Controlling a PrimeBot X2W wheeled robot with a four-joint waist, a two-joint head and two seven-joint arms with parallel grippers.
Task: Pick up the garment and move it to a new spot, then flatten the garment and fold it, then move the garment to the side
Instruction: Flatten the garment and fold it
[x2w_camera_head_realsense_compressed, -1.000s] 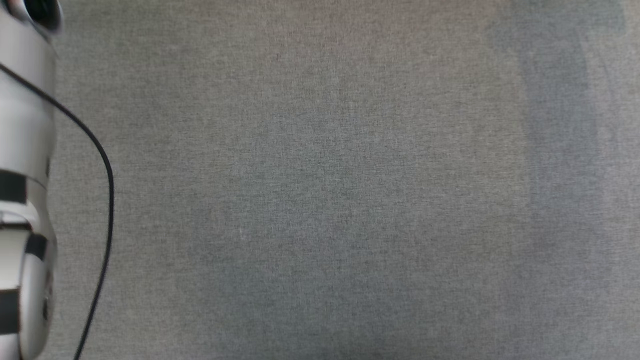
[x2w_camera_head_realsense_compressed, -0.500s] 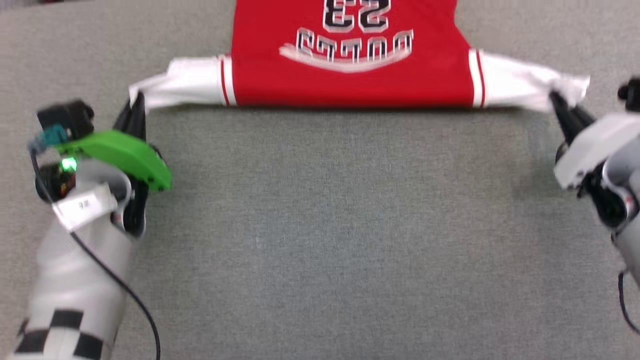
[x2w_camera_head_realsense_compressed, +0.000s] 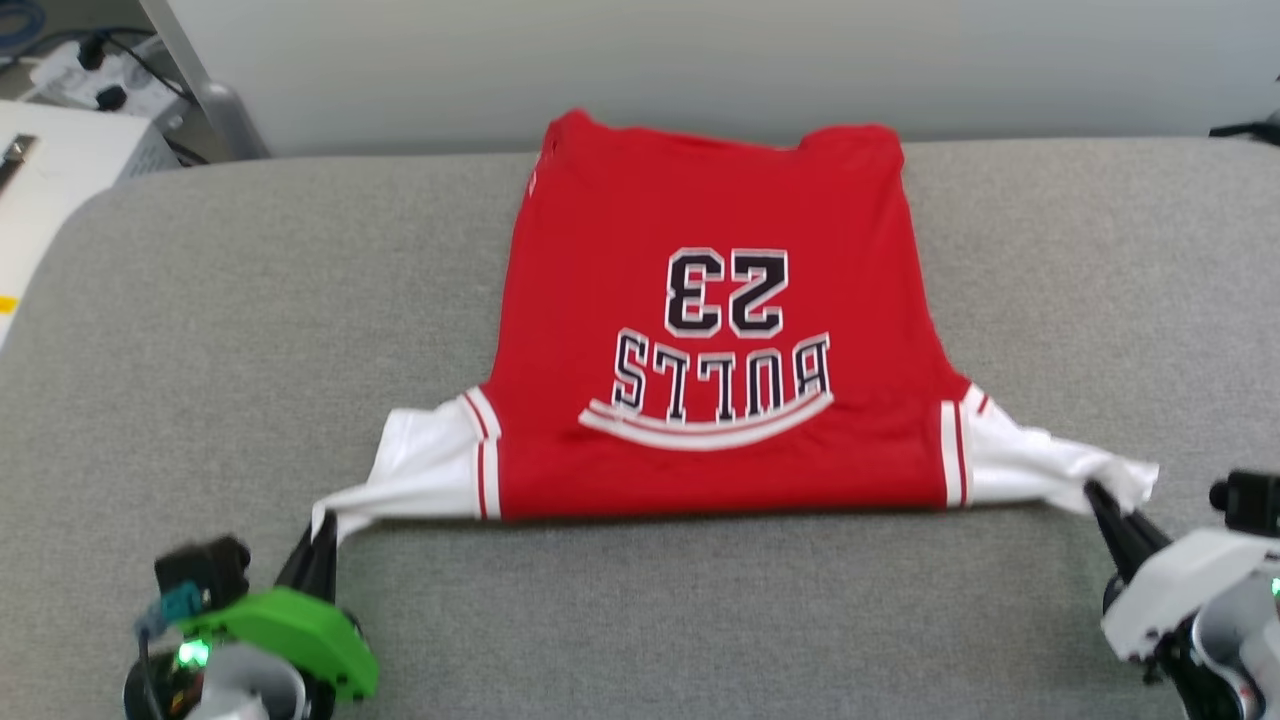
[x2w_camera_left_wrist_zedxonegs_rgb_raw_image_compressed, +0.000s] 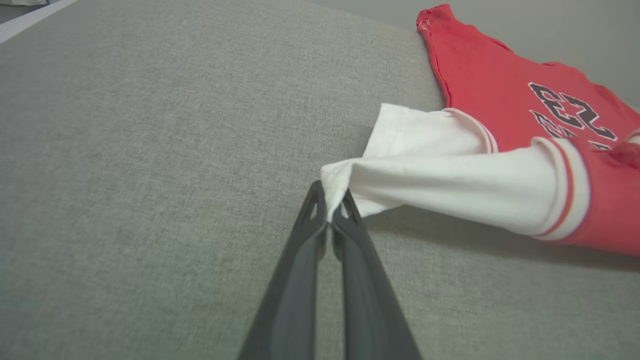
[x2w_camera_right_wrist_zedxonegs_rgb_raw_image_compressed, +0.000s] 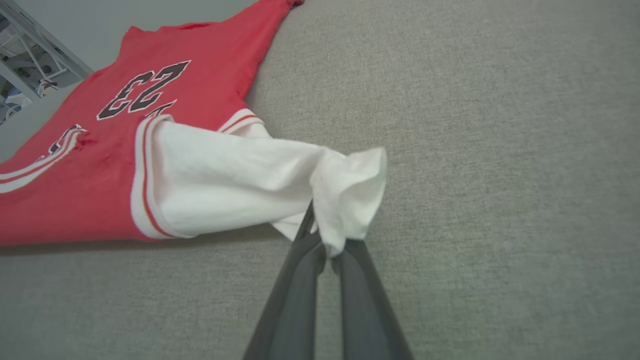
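Note:
The garment (x2w_camera_head_realsense_compressed: 700, 340), a red jersey with black "23" numerals and white sleeves with red stripes, lies spread on the grey cushion, its near edge lifted. My left gripper (x2w_camera_head_realsense_compressed: 322, 530) at the lower left is shut on the tip of the left white sleeve (x2w_camera_left_wrist_zedxonegs_rgb_raw_image_compressed: 450, 185). At the lower right my right gripper (x2w_camera_head_realsense_compressed: 1095, 497) is shut on the bunched end of the right white sleeve (x2w_camera_right_wrist_zedxonegs_rgb_raw_image_compressed: 235, 175). Both sleeves hang taut between the fingertips and the red body (x2w_camera_right_wrist_zedxonegs_rgb_raw_image_compressed: 75, 190). In the left wrist view the left gripper (x2w_camera_left_wrist_zedxonegs_rgb_raw_image_compressed: 329, 210) pinches a corner of fabric; in the right wrist view the right gripper (x2w_camera_right_wrist_zedxonegs_rgb_raw_image_compressed: 325, 240) is partly covered by cloth.
The grey fabric surface (x2w_camera_head_realsense_compressed: 200, 330) stretches wide on both sides and in front of the jersey. Its far edge meets a pale wall (x2w_camera_head_realsense_compressed: 700, 60). At the far left corner stand a white table (x2w_camera_head_realsense_compressed: 60, 170), cables and a metal post (x2w_camera_head_realsense_compressed: 200, 90).
The head camera has tilted up, so the whole jersey and the far wall have come into view. Both grippers keep their hold on the sleeves.

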